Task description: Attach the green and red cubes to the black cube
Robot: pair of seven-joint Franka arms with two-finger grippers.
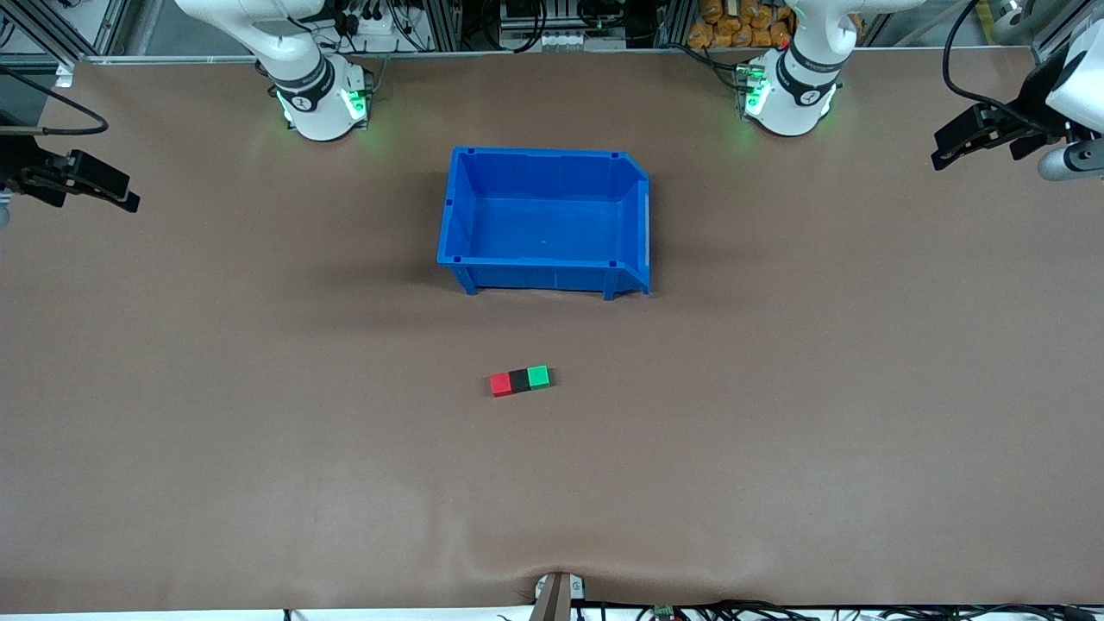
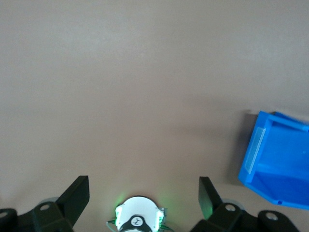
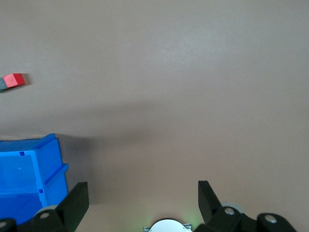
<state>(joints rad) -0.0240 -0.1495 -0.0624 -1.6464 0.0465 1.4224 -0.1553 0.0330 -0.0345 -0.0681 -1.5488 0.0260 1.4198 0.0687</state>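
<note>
Both jaws stand spread wide and hold nothing. Each wrist view shows two black fingers well apart with bare table between them.

Largest is the table (image 1: pixel 259 448), covered in brown. On it sits the bin (image 1: pixel 545 155), blue and open-topped, with nothing in it; I place everything else by this bin.

From the bin toward the left arm's end of the table, the left gripper (image 1: pixel 970 142) hangs above the table near its edge, and that arm waits. Its own view shows its fingers (image 2: pixel 77 195) and a corner of the bin (image 2: pixel 275 159). From the bin toward the right arm's end, the right gripper (image 1: pixel 95 185) hangs above the table, also waiting. Its fingers (image 3: pixel 76 198) show in its own view, with the bin (image 3: pixel 29 179) and the red cube (image 3: pixel 14 79).

Nearer the front camera than the bin lie the three cubes, touching in one short row. Its long axis runs roughly along the bin's front wall, slightly tilted. The red cube (image 1: pixel 500 384) is at the right arm's end, the black cube (image 1: pixel 519 380) in the middle, and the green cube (image 1: pixel 538 377) at the left arm's end.
</note>
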